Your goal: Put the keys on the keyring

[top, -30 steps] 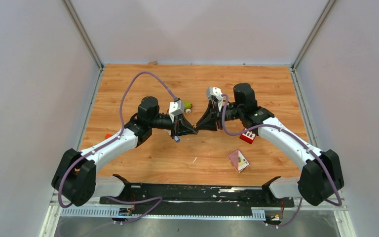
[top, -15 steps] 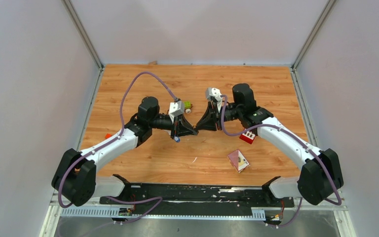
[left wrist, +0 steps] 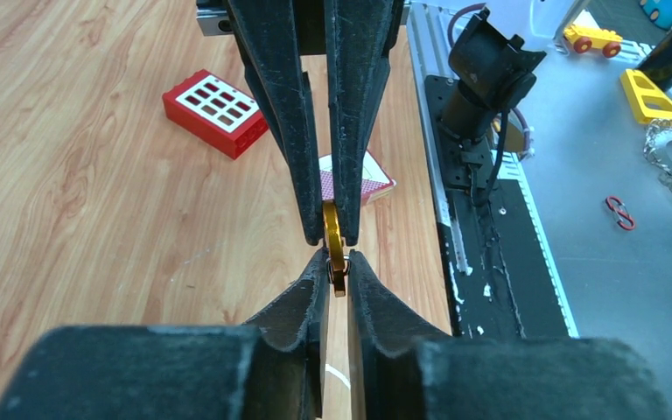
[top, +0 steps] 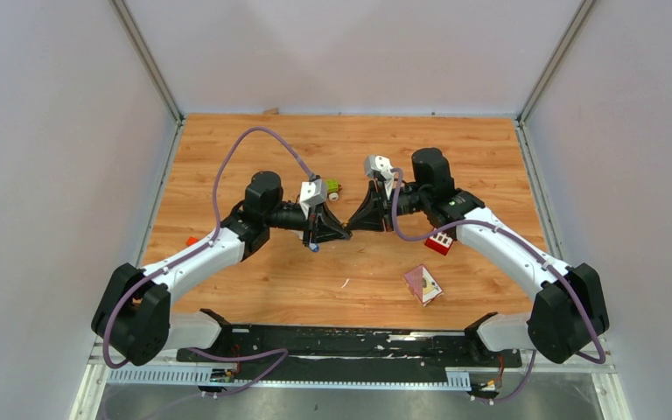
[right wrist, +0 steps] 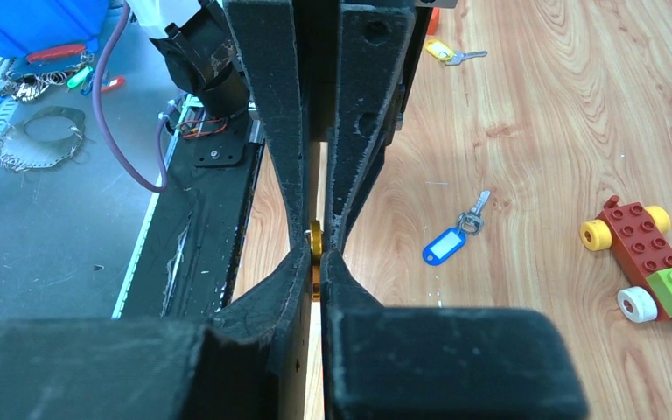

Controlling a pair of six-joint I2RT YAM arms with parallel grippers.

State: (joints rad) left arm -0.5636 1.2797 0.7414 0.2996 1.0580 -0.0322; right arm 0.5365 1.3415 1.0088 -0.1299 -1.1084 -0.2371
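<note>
The gold keyring (left wrist: 334, 249) hangs above the table between both grippers, which meet tip to tip at the table's middle. My left gripper (left wrist: 336, 262) is shut on its near end. My right gripper (right wrist: 315, 254) is shut on the other end, where the keyring (right wrist: 316, 248) shows as a gold sliver between the pads. In the top view the left gripper (top: 341, 233) and right gripper (top: 355, 226) touch noses. The blue-headed key (right wrist: 446, 246) lies flat on the wood, also visible under the left wrist (top: 314, 248). The yellow-headed key (right wrist: 442, 51) lies farther off.
A red-and-green toy car (right wrist: 643, 262) stands behind the left gripper (top: 332, 187). A red block with white squares (left wrist: 216, 111) lies by the right forearm (top: 439, 241). A pink card packet (top: 423, 283) lies nearer the front edge.
The right wrist has shifted very slightly left. Both grippers stay shut on the keyring, tip to tip.
</note>
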